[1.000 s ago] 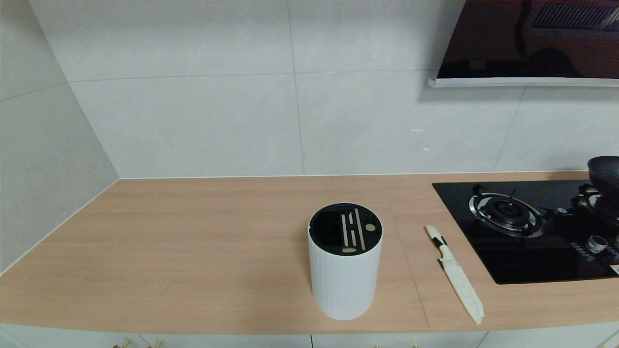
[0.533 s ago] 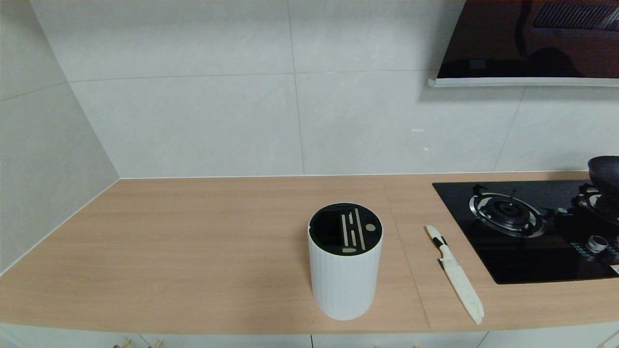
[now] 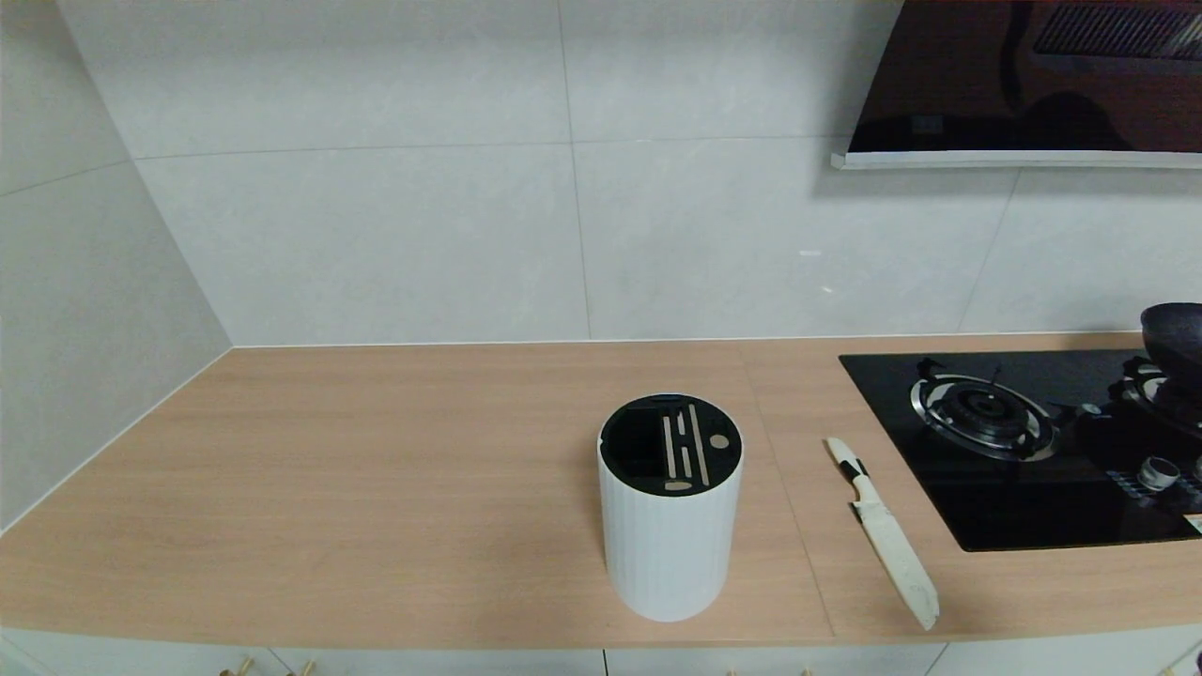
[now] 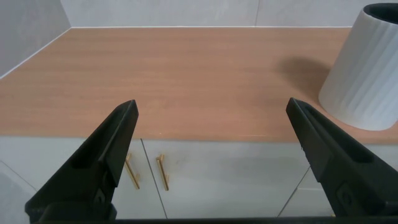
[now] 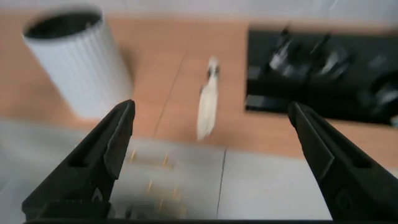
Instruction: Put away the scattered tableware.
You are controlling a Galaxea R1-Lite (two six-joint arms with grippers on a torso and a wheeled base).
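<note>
A white ribbed knife holder (image 3: 670, 526) with a black slotted top stands near the counter's front edge. To its right a white knife (image 3: 883, 530) with a black band on its handle lies flat on the wood, tip toward the front edge. My left gripper (image 4: 211, 109) is open, low in front of the counter, with the holder (image 4: 367, 68) off to one side. My right gripper (image 5: 211, 111) is open too, held out from the counter front, with the knife (image 5: 208, 102) lying farther off between its fingers and the holder (image 5: 78, 59) beside it.
A black gas hob (image 3: 1024, 451) takes up the counter's right end, with a dark pot (image 3: 1174, 333) on its far burner and a range hood (image 3: 1024, 84) above. The wooden counter (image 3: 376, 469) runs left to a tiled corner. Cabinet doors with brass handles (image 4: 161, 173) sit below.
</note>
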